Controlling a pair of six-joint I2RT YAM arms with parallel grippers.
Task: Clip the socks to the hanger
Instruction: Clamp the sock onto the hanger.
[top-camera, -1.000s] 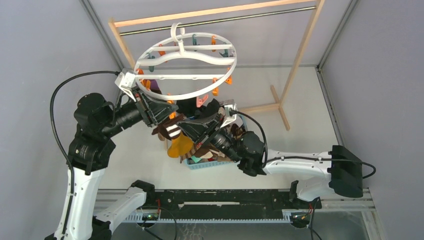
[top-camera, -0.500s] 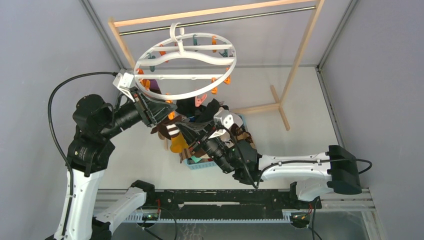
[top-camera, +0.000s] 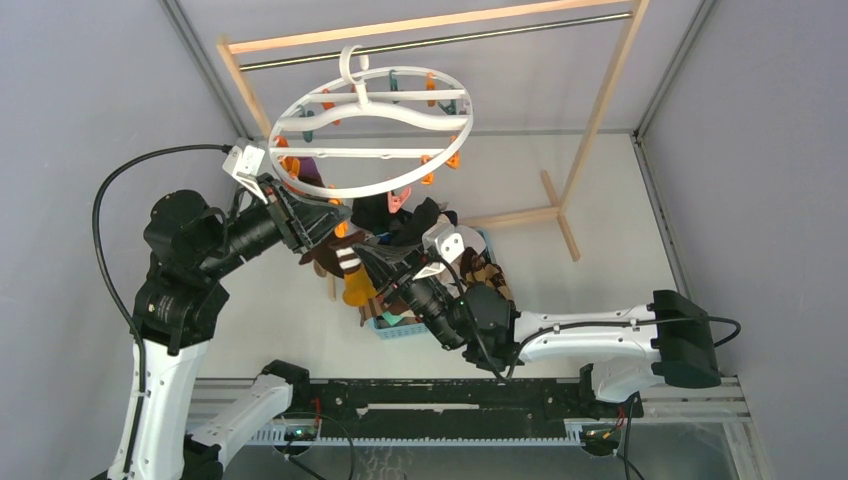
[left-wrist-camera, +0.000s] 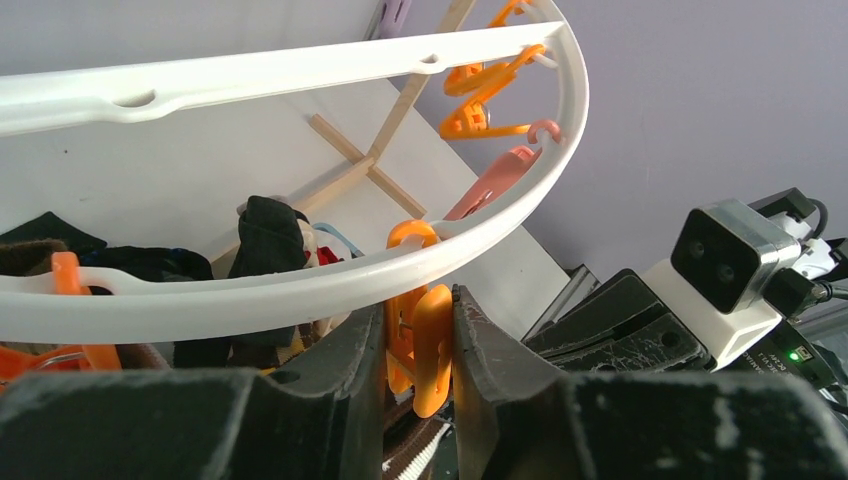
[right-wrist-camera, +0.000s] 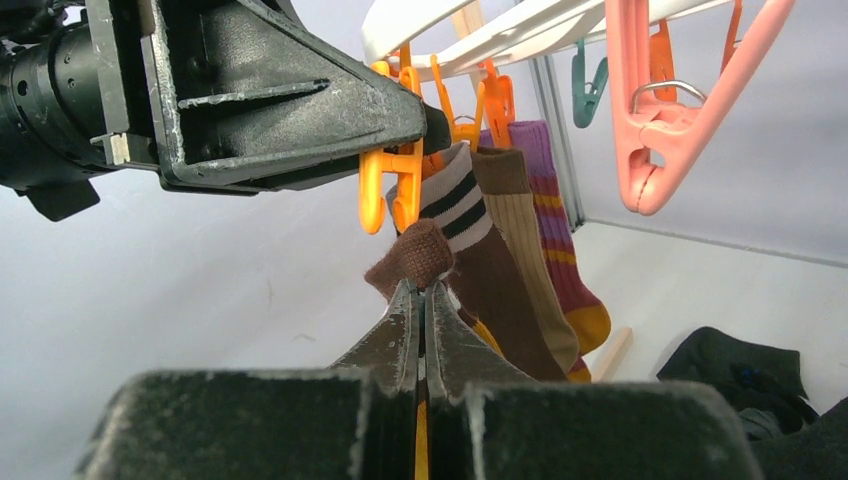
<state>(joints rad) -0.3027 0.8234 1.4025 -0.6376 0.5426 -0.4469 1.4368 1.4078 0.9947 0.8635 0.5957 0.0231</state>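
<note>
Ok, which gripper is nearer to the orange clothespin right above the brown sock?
Left. The left gripper squeezes the orange clothespin between its fingers, at the hanger rim. The right gripper sits just below, pinching the brown sock, not touching the clip.

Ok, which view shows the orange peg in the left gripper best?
Left wrist: the orange peg sits close up, squeezed in the left gripper. Right wrist shows its lower end beside the brown sock; top external barely shows it.
</note>
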